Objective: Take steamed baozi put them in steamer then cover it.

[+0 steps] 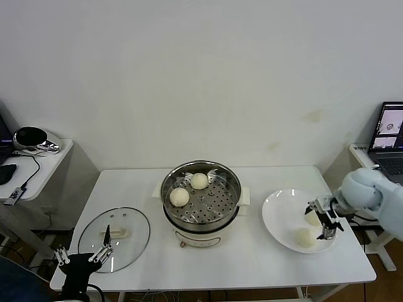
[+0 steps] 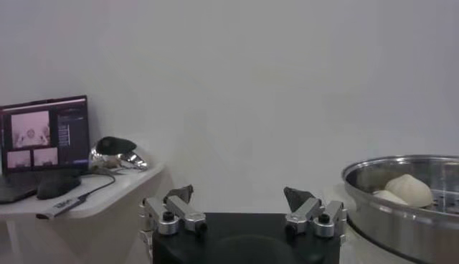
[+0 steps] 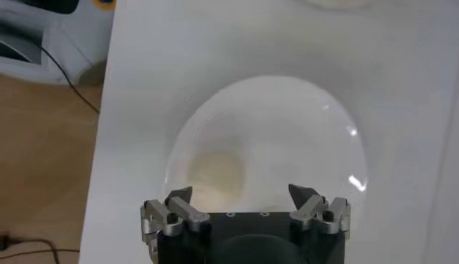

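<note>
The steel steamer point(image 1: 217, 196) stands mid-table on its white base and holds two baozi point(image 1: 179, 197) point(image 1: 199, 181). On the white plate point(image 1: 280, 214) at the right lie two more baozi, one point(image 1: 305, 237) near the front and one point(image 1: 312, 218) partly behind my right gripper point(image 1: 321, 221). That gripper hangs open just above the plate. In the right wrist view a baozi point(image 3: 215, 176) lies on the plate point(image 3: 301, 122) ahead of the open right gripper point(image 3: 240, 194). The glass cover point(image 1: 129, 223) lies flat at the front left. My left gripper point(image 1: 82, 255) waits open at its near edge, empty point(image 2: 239, 195).
A side table point(image 1: 44, 167) at the left carries a shiny black device point(image 1: 31, 137) and cables. A laptop point(image 1: 389, 135) stands on a shelf at the far right. The steamer's wall point(image 2: 401, 215) shows in the left wrist view, with a baozi point(image 2: 410, 188) inside it.
</note>
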You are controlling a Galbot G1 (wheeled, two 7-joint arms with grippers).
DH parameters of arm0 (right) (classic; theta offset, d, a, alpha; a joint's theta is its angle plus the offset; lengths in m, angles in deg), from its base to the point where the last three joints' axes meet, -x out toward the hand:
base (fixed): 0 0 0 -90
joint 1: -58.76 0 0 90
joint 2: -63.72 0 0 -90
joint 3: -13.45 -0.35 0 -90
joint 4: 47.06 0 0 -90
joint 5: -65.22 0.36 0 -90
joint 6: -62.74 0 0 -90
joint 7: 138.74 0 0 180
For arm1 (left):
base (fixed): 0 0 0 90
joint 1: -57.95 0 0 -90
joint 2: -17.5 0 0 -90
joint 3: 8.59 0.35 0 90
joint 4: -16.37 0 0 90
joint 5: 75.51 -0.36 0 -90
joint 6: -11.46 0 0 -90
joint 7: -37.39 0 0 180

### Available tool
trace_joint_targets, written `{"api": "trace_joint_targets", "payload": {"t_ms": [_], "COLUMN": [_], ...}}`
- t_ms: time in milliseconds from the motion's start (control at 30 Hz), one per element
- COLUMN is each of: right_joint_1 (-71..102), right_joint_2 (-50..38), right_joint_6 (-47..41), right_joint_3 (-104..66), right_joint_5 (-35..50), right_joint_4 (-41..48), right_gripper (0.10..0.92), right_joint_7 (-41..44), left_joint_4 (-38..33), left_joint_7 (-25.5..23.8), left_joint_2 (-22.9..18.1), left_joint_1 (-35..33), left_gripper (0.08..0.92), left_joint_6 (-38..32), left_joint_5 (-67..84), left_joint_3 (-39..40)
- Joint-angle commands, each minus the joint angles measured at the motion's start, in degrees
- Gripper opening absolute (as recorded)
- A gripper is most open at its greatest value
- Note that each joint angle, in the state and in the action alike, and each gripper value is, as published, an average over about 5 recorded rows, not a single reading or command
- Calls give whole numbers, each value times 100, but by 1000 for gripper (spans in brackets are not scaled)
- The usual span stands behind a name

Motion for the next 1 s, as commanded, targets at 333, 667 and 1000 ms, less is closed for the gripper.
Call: {"api": "trace_joint_targets", "payload": {"t_ms": [333, 667, 1000], "right_joint_1": [1036, 1023, 721], "right_joint_2": [670, 920, 791], "right_joint_6": [71, 9, 13], "right_joint_3": [-686, -663, -593], "right_joint_5": [-436, -404, -254], "right_joint_4": [925, 1150, 1056], "right_gripper": [823, 782, 597], "right_joint_7": [-195, -160, -118], "left_joint_4": [36, 43, 55], "left_joint_7": [9, 11, 17], "left_joint_2": [-5, -12, -6], "left_joint_1": [-4, 10, 25], "left_gripper": [823, 823, 823], "left_joint_6": [-4, -5, -10], "left_joint_5": [14, 18, 29], "left_joint_3": [-73, -105, -95]}}
